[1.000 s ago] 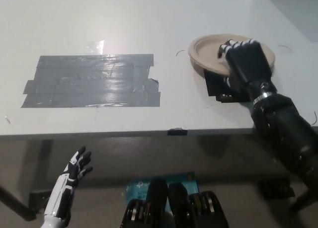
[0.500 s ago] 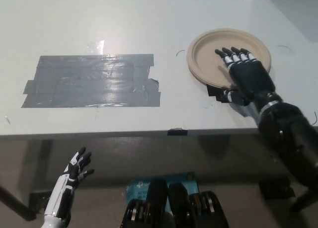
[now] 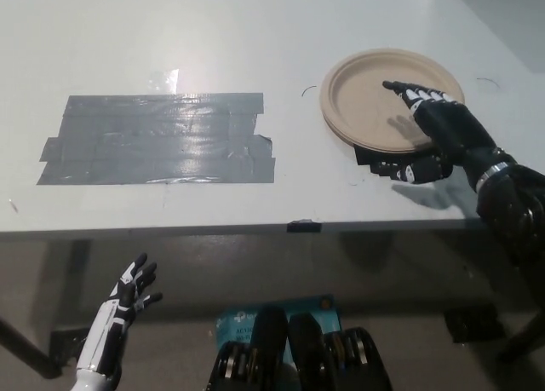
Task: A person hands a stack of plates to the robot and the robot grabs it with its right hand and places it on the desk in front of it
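The stack of tan round paper plates (image 3: 366,97) is lying flat on the white desk (image 3: 255,33), at its right. We are resting our white left hand (image 3: 123,301), fingers spread, below the desk's edge at lower left. Our black right hand (image 3: 443,135) is hanging over the stack's near right rim, fingers stretched apart, holding nothing.

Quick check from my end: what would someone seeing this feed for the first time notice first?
The tan stack of plates lies flat on the white desk at far right, with the black right hand over its near right edge, fingers stretched out and open. Next comes the big patch of grey tape on the desk's left half. The white left hand hangs open at lower left, below the desk edge.
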`<state>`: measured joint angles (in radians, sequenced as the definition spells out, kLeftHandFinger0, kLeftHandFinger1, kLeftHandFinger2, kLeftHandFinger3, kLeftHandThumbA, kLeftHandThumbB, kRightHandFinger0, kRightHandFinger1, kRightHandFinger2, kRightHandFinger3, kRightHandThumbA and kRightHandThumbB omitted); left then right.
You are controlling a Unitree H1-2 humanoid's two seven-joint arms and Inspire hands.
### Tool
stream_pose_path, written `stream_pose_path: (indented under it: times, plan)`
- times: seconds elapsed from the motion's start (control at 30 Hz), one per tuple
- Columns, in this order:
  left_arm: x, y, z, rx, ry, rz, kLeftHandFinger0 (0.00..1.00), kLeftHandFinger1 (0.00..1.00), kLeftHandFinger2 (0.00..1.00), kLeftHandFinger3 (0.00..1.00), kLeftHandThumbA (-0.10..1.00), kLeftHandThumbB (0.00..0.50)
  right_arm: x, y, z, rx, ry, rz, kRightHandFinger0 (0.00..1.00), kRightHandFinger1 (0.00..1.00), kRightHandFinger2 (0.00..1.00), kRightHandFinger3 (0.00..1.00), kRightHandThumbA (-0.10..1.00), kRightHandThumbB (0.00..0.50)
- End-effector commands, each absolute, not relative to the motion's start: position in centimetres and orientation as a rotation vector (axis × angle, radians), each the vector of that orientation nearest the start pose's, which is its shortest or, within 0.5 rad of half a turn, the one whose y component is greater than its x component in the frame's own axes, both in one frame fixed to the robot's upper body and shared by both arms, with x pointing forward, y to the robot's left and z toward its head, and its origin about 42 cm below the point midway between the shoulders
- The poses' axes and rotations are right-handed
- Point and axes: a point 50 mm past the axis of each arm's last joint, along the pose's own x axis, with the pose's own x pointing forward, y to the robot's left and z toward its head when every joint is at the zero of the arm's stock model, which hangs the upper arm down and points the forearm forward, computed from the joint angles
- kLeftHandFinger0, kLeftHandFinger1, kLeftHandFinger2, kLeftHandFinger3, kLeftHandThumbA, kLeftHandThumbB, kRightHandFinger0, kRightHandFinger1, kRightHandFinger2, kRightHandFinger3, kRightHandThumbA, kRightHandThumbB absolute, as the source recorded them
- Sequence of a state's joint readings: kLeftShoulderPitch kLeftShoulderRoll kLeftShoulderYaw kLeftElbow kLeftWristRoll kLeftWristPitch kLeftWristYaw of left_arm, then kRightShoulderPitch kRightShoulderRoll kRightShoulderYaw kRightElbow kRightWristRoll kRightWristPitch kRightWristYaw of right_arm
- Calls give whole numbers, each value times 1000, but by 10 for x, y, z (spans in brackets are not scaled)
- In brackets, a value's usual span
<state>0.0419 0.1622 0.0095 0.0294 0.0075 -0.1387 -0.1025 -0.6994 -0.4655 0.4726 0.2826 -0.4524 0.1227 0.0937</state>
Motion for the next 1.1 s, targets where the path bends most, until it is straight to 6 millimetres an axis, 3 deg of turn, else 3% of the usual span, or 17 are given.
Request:
stream_pose_path:
  times: [0.0,0.13,0.23,0.27,0.33,0.37,0.4,0.47,0.5,0.57,0.63,0.7,0.73,0.8,0.87,0.97,1.07]
  plan:
    - [290,267,114,189,-146,-132,900,1000,1000,1000,998,153,296,-236,488,-360,-887,882,1000,1000,1000,1000,1000,500]
    - [291,264,114,191,-148,-137,917,1000,1000,1000,1000,154,265,-254,485,-291,-1043,753,1000,1000,1000,1000,1000,500]
    - [288,261,111,179,-148,-144,938,1000,1000,1000,994,152,243,-256,465,-278,-1069,734,1000,1000,1000,1000,997,500]
    - [287,261,110,178,-146,-144,953,1000,1000,1000,991,150,236,-254,455,-280,-1071,722,1000,1000,1000,1000,935,488]
    - [281,261,106,180,-136,-141,998,1000,1000,1000,990,160,225,-249,432,-267,-1078,697,1000,1000,1000,1000,915,499]
    - [277,262,103,187,-133,-139,1000,1000,1000,1000,1000,189,223,-248,416,-243,-1062,703,1000,1000,1000,1000,895,494]
    - [277,262,103,187,-133,-139,1000,1000,1000,1000,1000,189,223,-248,416,-243,-1062,703,1000,1000,1000,1000,895,494]
    - [271,261,99,216,-118,-141,1000,1000,1000,1000,1000,206,220,-245,388,-177,-1000,683,1000,1000,1000,1000,996,471]
    - [268,261,97,216,-116,-144,1000,1000,1000,1000,1000,202,214,-242,376,-135,-913,628,1000,1000,1000,1000,1000,499]
    - [264,260,93,203,-114,-144,1000,1000,1000,1000,1000,205,208,-240,352,-85,-823,494,1000,1000,1000,1000,1000,475]
    - [261,259,90,197,-109,-139,1000,1000,1000,1000,1000,218,210,-240,338,-54,-801,439,1000,1000,1000,1000,1000,457]
    - [256,260,87,188,-97,-135,1000,1000,1000,1000,1000,216,215,-237,313,-1,-736,330,1000,1000,1000,1000,1000,423]
    - [252,262,85,189,-93,-134,1000,1000,1000,1000,1000,214,221,-229,285,64,-659,244,1000,1000,1000,1000,1000,387]
    - [249,263,84,193,-91,-132,1000,1000,1000,1000,1000,216,226,-222,265,82,-588,188,1000,1000,1000,1000,1000,386]
    - [247,264,83,201,-87,-129,1000,1000,1000,1000,1000,219,232,-215,241,89,-508,191,1000,1000,1000,1000,1000,234]
    - [246,261,82,198,-82,-126,1000,1000,1000,1000,1000,263,248,-203,184,-54,-324,183,1000,1000,1000,1000,1000,270]
    - [247,261,83,197,-83,-119,1000,1000,1000,1000,1000,283,257,-201,169,-67,-270,187,1000,1000,1000,1000,987,268]
